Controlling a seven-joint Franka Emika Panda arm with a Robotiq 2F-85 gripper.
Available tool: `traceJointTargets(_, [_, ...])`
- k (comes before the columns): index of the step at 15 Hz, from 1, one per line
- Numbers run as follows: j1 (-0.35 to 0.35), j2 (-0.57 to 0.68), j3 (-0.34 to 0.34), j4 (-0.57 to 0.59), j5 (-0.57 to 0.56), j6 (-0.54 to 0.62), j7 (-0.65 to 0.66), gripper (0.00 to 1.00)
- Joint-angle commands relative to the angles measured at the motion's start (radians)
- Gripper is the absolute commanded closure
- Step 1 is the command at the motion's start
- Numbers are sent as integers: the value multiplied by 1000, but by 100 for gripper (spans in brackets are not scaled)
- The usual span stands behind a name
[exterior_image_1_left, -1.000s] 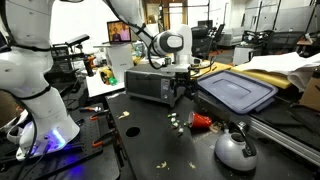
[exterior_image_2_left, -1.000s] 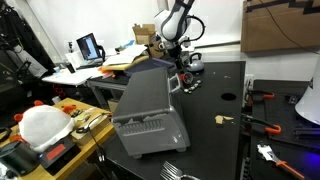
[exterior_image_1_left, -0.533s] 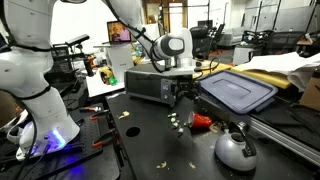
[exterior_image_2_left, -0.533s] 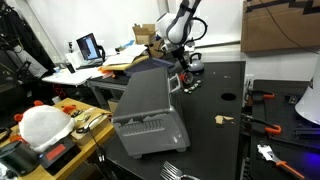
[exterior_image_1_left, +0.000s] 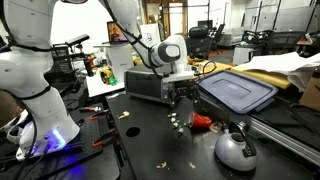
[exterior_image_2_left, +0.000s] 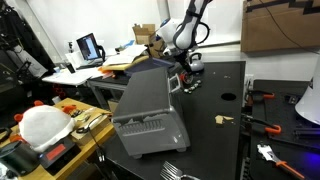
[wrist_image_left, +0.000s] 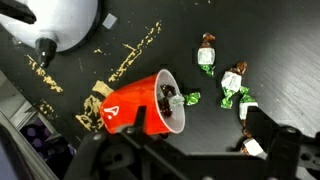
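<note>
Black worktop (wrist_image_left: 275, 35) fills the wrist view, with lab desks and a lit monitor (exterior_image_1_left: 119, 32) behind it in an exterior view. Over it hangs the claw (wrist_image_left: 190, 152), jaws spread wide and holding nothing; its two dark fingers (wrist_image_left: 278, 145) frame the lower edge of the wrist view. In both exterior views the claw (exterior_image_1_left: 183, 93) (exterior_image_2_left: 183, 72) hovers well above the surface, clear of everything.

Directly below it lies the red cup (wrist_image_left: 145, 105), tipped on its side with its mouth towards the candies (wrist_image_left: 233, 80). One green-wrapped piece sits at the cup's rim, and the others lie scattered close beside it, one right by a finger. In an exterior view the red cup (exterior_image_1_left: 203, 121) shows between the loose candies (exterior_image_1_left: 176, 122) and a white kettle (exterior_image_1_left: 236, 148).

Yellowish crumbs (wrist_image_left: 125, 58) streak the surface between the cup and the white kettle (wrist_image_left: 50, 20). Farther out stand a silver toaster oven (exterior_image_1_left: 148, 85) just behind the claw and a blue lid (exterior_image_1_left: 238, 90) beside it.
</note>
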Motion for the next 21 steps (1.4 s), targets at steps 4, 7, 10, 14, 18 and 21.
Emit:
traceJointTargets(4, [10,-10,-32,-38,-111,80,-10,0])
traceJointTargets(7, [5,-8,-29,-38,-140,107,-7,0])
traceJointTargets(10, [2,-6,-25,-42,-151,125,-13,0])
traceJointTargets(14, [-4,0,-20,-42,-149,142,-28,0])
traceJointTargets(18, [-5,4,-20,-43,-147,154,-33,0])
traceJointTargets(21, [-5,6,-21,-43,-147,157,-29,0])
